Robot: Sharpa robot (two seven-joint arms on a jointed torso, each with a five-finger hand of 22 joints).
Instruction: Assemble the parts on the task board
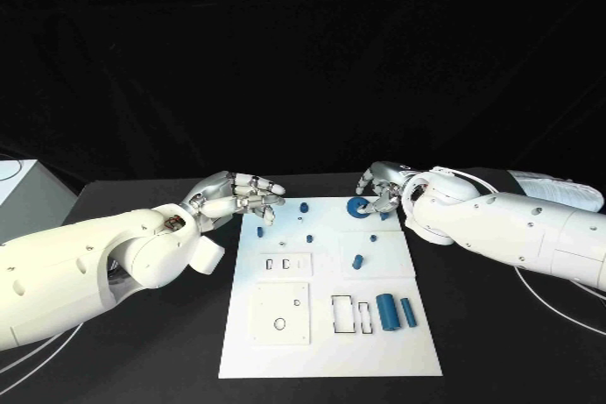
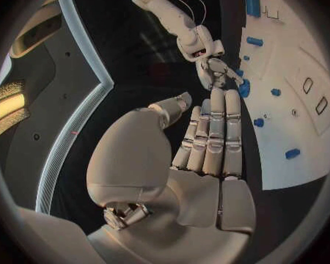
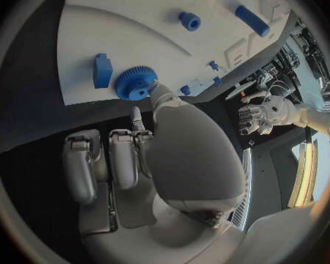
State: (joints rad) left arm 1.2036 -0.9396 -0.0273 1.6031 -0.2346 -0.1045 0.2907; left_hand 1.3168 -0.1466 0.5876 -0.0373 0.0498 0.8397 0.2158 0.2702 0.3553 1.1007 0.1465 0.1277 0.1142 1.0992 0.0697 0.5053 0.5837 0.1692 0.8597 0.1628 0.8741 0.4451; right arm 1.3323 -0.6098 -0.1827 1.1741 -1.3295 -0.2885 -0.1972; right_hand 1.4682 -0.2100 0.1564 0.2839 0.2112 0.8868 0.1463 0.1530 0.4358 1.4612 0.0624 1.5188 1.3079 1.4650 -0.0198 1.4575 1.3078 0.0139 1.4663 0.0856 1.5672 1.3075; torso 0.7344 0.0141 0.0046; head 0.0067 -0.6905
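The right hand (image 3: 147, 149) is reaching to the blue gear (image 3: 135, 83) at the far edge of the task board (image 1: 316, 351), a fingertip touching its rim, though whether the fingers are actually gripping it cannot be told. The left hand (image 1: 237, 196) is hovering empty, fingers loosely apart, just beside the board's far left corner. The gear is looking small, light, stiff and slick, probably best pinched across its toothed rim; its seat is lying hidden beneath it.
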